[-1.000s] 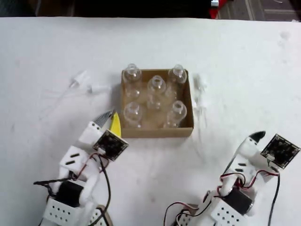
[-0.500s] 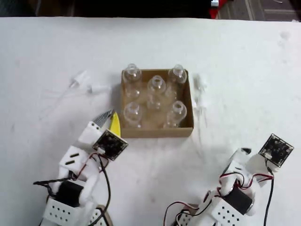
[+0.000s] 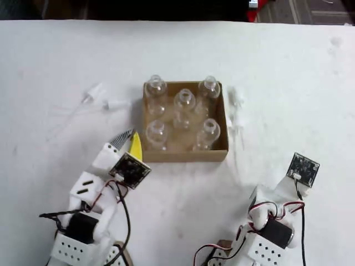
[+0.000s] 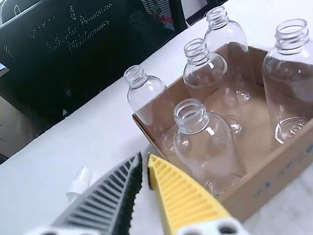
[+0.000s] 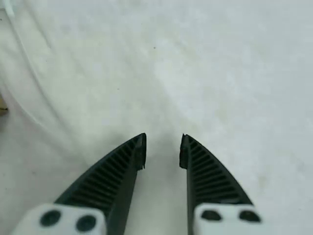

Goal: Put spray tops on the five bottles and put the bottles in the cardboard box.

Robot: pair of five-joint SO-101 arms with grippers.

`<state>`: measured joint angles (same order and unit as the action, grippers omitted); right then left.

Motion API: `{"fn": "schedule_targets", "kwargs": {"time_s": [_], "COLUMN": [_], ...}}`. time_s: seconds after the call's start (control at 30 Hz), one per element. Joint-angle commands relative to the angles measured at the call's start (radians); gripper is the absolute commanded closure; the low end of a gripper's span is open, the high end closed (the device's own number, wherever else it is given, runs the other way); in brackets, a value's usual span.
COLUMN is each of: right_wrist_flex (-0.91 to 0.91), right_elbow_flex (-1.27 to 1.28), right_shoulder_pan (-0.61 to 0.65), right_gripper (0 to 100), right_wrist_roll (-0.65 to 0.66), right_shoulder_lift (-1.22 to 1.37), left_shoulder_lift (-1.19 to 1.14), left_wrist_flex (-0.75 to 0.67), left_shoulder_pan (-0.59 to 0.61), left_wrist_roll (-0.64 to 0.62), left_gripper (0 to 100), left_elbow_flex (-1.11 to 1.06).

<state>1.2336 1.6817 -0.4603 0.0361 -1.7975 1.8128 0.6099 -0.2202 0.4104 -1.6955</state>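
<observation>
Five bottles point(image 3: 184, 102) stand in the cardboard box point(image 3: 186, 155); from above we see spray tops point(image 3: 99, 95) loose on the tabletop point(image 3: 277, 72) nearby. Our left wrist view adds their bare necks point(image 4: 191, 113) and the left tool point(image 4: 145, 159), pressed together; the right tool point(image 5: 162, 147) is slightly spread.

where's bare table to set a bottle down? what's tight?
Bare: table beyond the cardboard box, and the strip in front of it. Tight: five bottles fill the box; spray tops lie left of it.
</observation>
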Motion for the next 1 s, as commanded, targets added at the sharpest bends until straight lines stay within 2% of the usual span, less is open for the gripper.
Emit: {"fn": "schedule_targets", "kwargs": {"time_s": [0.0, 0.1, 0.3, 0.4, 0.63, 0.7, 0.83, 0.97], "right_wrist_flex": [0.007, 0.007, 0.007, 0.007, 0.008, 0.010, 0.012, 0.012], "right_elbow_flex": [0.009, 0.009, 0.009, 0.009, 0.009, 0.009, 0.009, 0.009], "right_shoulder_pan": [0.013, 0.013, 0.013, 0.013, 0.013, 0.013, 0.013, 0.013], "right_gripper": [90.4, 90.4, 90.3, 90.3, 90.3, 90.3, 90.6, 90.6], "right_wrist_roll": [0.006, 0.006, 0.006, 0.006, 0.006, 0.006, 0.006, 0.006], "right_shoulder_lift": [-0.004, -0.004, -0.004, -0.004, -0.004, -0.004, -0.004, -0.004], "left_shoulder_lift": [0.015, 0.015, 0.015, 0.015, 0.008, 0.007, -0.047, -0.303], "left_wrist_flex": [-0.026, -0.029, -0.023, -0.011, 0.272, 0.330, 0.373, 0.408], "left_shoulder_pan": [0.022, 0.082, 0.255, 0.323, 0.338, 0.334, 0.338, 0.334], "left_wrist_roll": [0.003, -0.009, -0.172, -0.198, -0.193, -0.143, -0.071, -0.038], "left_gripper": [98, 98, 98, 98, 98, 98, 98, 98], "left_elbow_flex": [0.005, 0.021, 0.098, 0.147, 0.509, 0.618, 0.767, 0.904]}}
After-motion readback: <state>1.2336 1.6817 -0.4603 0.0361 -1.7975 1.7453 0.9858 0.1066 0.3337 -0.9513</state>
